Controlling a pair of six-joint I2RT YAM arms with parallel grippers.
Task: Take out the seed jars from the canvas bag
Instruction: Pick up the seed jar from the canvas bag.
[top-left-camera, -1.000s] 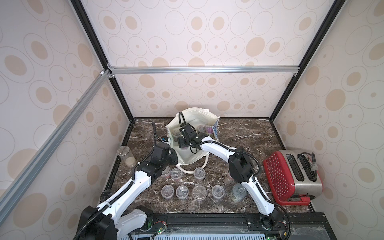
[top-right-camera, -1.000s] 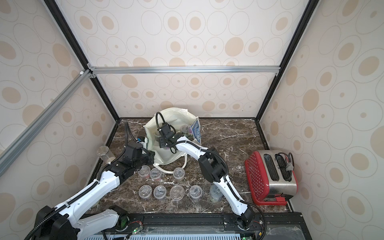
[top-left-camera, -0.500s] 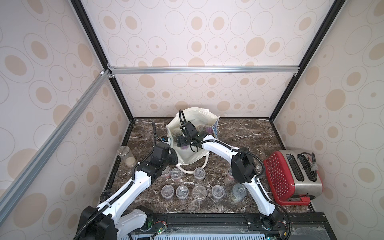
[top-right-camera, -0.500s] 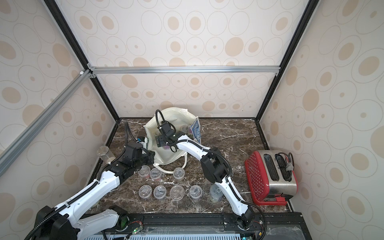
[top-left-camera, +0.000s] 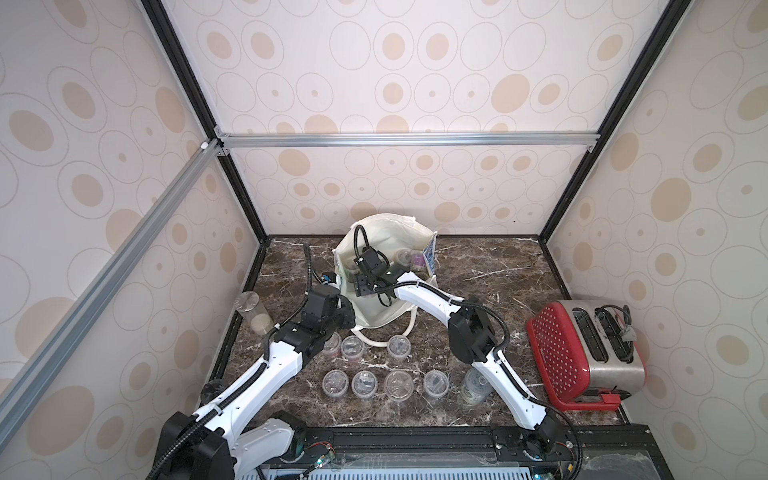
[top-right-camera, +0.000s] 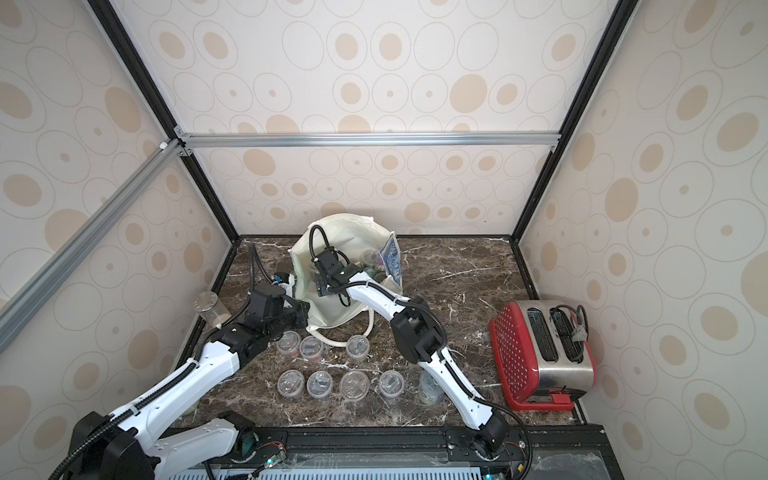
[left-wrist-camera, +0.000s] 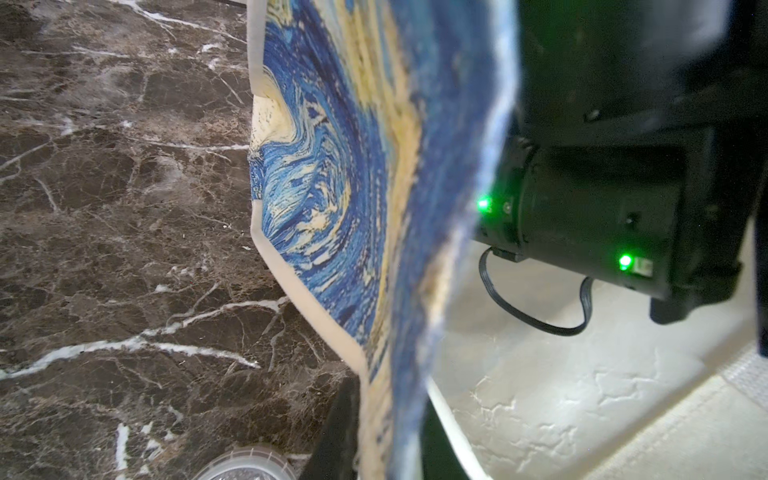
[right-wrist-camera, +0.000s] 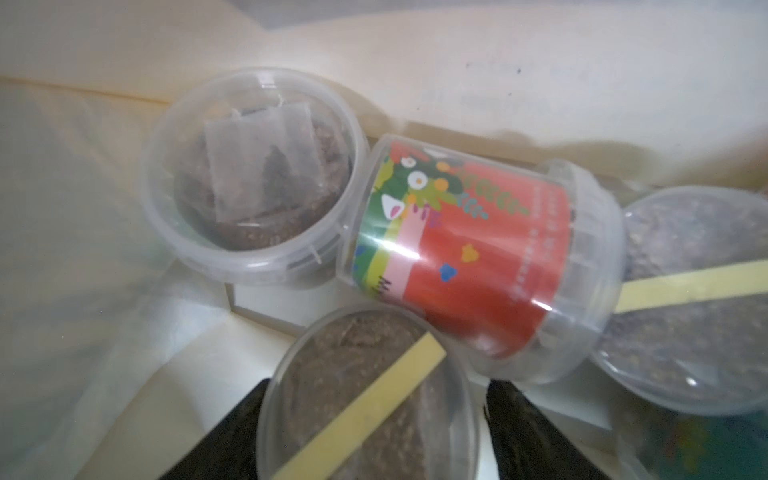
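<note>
The taped jar (right-wrist-camera: 361, 399), low in the bag (top-left-camera: 386, 232) at the far side of the desk (top-left-camera: 478, 266), is straddled by the right jaws, set wide. They should be closed squarely below the lid, and the jar lifted straight, clear of the red jar (right-wrist-camera: 465, 249). The bag's rim is pinched by the narrow left jaws. Against the earlier frames, the right wrist is barely shifted.

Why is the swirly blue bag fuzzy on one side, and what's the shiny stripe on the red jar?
Left wrist view: the canvas bag is sharp farther off, blurred close to the lens. Right wrist view: light glares off the red-labelled jar; the nearest jar is soft.
</note>
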